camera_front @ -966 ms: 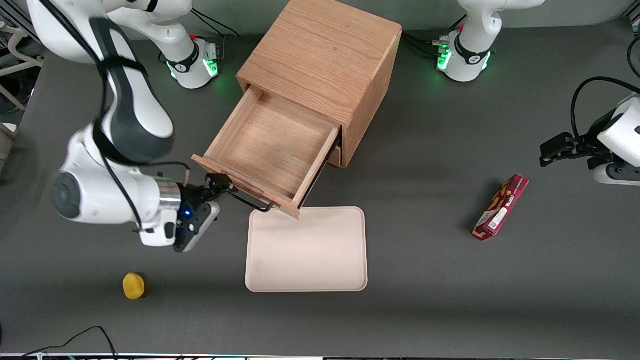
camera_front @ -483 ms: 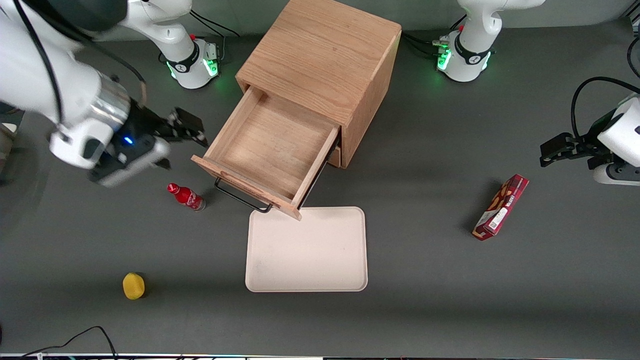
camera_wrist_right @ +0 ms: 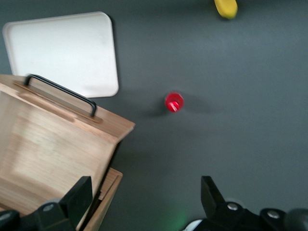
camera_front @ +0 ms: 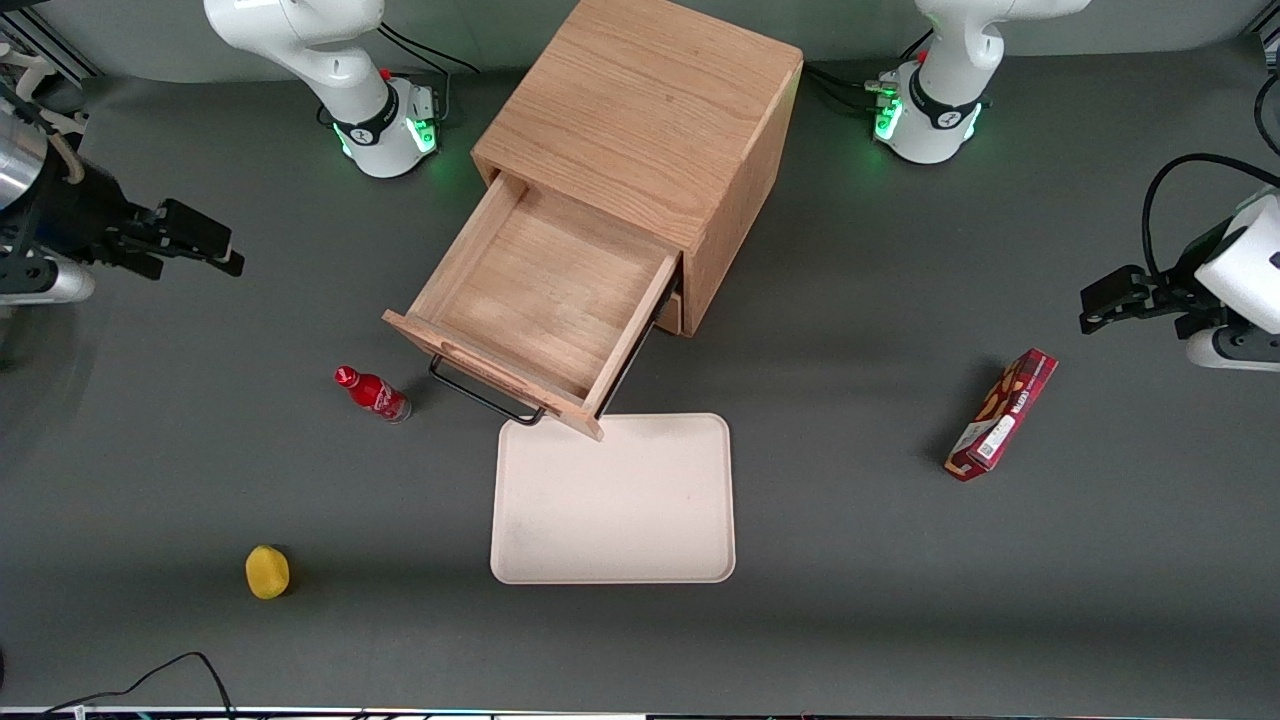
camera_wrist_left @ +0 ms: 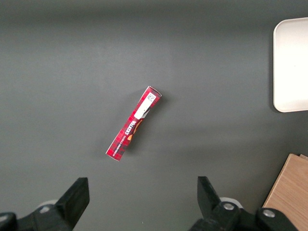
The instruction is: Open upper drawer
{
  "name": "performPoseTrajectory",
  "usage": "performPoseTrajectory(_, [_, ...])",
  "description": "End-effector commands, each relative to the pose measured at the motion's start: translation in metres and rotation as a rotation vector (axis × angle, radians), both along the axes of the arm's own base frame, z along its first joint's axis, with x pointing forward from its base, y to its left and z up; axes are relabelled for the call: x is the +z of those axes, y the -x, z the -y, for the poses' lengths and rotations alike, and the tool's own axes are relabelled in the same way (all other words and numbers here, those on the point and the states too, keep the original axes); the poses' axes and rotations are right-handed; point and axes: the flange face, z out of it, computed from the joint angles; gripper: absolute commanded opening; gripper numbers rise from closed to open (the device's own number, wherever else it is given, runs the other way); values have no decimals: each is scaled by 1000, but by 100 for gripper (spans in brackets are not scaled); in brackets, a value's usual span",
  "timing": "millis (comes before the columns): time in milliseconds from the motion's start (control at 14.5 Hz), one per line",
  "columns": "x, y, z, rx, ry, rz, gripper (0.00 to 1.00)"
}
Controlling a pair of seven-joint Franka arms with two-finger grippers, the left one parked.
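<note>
The upper drawer (camera_front: 545, 290) of the oak cabinet (camera_front: 650, 110) stands pulled far out, its inside bare, its long black bar handle (camera_front: 487, 397) facing the front camera. In the right wrist view the drawer (camera_wrist_right: 43, 144) and its handle (camera_wrist_right: 60, 94) show from above. My gripper (camera_front: 195, 243) is open and empty, high above the table toward the working arm's end, well apart from the drawer. Its fingers (camera_wrist_right: 79, 192) stand wide apart. The lower drawer is hidden under the upper one.
A white tray (camera_front: 613, 500) lies in front of the drawer. A small red bottle (camera_front: 372, 393) stands beside the drawer's handle end. A yellow lemon-like object (camera_front: 267, 572) lies nearer the front camera. A red box (camera_front: 1002, 413) lies toward the parked arm's end.
My gripper rose and swung away from the drawer toward the working arm's end. The red bottle came into view. The drawer has stayed open and still.
</note>
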Motion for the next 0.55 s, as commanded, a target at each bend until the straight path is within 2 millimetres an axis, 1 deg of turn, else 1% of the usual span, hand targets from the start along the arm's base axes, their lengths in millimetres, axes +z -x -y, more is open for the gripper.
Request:
performPoseTrajectory(0, [-36,57,6,-43,38,72,100])
performPoseTrajectory(69, [-53,70,12,-54,35,101,100])
performPoseTrajectory(138, [-65,74,21,-64,54,114,100])
performPoseTrajectory(207, [-63,70,25,-44,90,126,100])
performPoseTrajectory(345, [-44,53,29,-73,91,134,100])
performPoseTrajectory(483, [-23,39,30,-64,92,130,100])
